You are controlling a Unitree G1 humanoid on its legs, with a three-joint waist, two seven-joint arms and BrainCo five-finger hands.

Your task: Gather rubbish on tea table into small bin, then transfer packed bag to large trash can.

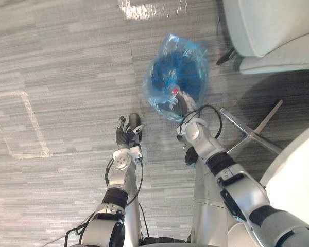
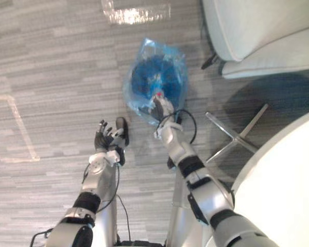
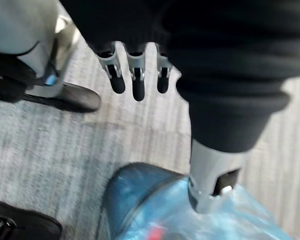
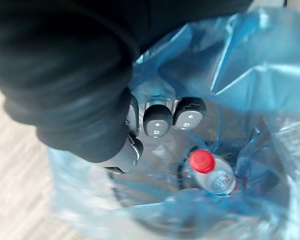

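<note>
On the grey floor [image 1: 67,62] before me sits the blue rubbish bag [image 1: 177,67], near a pale chair [image 1: 268,31]. My right hand [image 1: 181,105] is at its near edge, fingers curled into the plastic; a red-capped bottle [image 4: 212,172] lies inside. My left hand [image 2: 107,139] hovers beside, apart from the bag, fingers straight and spread.

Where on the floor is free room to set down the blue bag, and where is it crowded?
Free: the grey striped carpet on the robot's left, between the pale tape outline and the open left hand, and beyond the blue plastic bag that the right hand grips. Crowded: the right side, with pale armchair, metal chair legs and white round table.
</note>
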